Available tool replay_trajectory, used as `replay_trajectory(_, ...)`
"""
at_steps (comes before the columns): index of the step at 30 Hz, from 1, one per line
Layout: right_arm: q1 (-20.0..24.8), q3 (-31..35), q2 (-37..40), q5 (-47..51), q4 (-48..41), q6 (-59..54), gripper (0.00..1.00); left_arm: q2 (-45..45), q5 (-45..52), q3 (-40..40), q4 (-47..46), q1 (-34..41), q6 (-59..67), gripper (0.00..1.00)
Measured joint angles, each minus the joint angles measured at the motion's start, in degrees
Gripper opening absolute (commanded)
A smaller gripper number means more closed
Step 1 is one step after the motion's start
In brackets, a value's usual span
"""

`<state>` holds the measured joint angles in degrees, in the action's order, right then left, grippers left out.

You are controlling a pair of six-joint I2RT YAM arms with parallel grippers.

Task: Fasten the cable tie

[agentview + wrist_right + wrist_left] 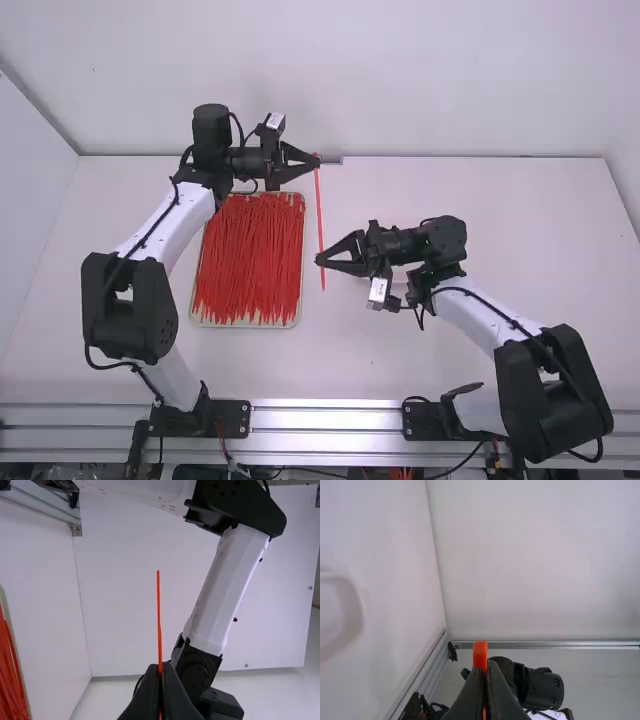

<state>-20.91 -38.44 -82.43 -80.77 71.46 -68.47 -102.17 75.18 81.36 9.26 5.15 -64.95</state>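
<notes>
A ribbed aluminium rail (330, 415) runs along the front edge of the matte white tabletop (480, 220), and both arm bases stand on it. The right arm bends in from the right, and the right gripper (321, 259) points toward the middle of the tabletop. Its black, wedge-shaped jaws are closed on the thin strap of a single orange-red plastic cable tie (319, 215). A short stretch of the strap sticks out past them on the near side. In the right wrist view the strap (158, 620) rises from between the pinched jaws of the right gripper (159, 669) as a straight, narrow, smooth strip.

Just left of the tie lies a flat rectangular tray (246, 324) with a pale rim and rounded corners. A dense bundle of spare ties (250, 255) in the same orange-red is heaped on it, mostly lying lengthwise, so the surface looks streaky and bristly. The held tie runs alongside the tray's right edge, apart from the bundle.

Farther back, the left arm arches over the tray's far end. The left gripper (316, 158) has its jaws closed on the tie's far end. In the left wrist view the tie's small blocky head (480, 655) pokes out just beyond the tips of the left gripper (485, 669). The tie is straight between the two grippers, not yet looped
</notes>
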Motion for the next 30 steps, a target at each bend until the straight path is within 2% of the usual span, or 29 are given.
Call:
replay_trajectory(6, 0.0, -0.02, 0.0, 0.35, -0.04, 0.0, 0.0, 0.0, -0.26, 0.0, -0.02, 0.0, 0.44, 0.02)
replay_trajectory(7, 0.02, 0.0, 0.0, 0.35, -0.07, 0.02, 0.04, 0.0, -0.26, 0.0, 0.0, 0.0, 0.42, 0.02)
replay_trajectory(9, 0.02, -0.02, 0.0, 0.35, -0.07, 0.07, 0.07, 0.0, -0.24, 0.0, -0.02, 0.0, 0.44, 0.02)
replay_trajectory(15, 0.02, 0.0, 0.0, 1.25, -0.02, -0.07, 0.09, 0.0, -0.22, 0.0, -0.02, 0.0, 0.42, 0.02)
replay_trajectory(17, 0.02, -0.02, 0.0, 1.44, -0.02, -0.02, 0.08, 0.0, -0.22, 0.0, -0.02, 0.0, 0.44, 0.02)
replay_trajectory(20, 0.02, 0.0, 0.0, 2.1, 0.02, -0.07, 0.0, 0.0, -0.22, 0.0, -0.02, 0.33, 0.44, 0.02)
replay_trajectory(30, 0.02, -0.02, 0.0, 2.01, 0.11, 1.4, 0.0, 0.0, -0.44, 0.0, 0.0, 0.68, 0.44, 0.02)
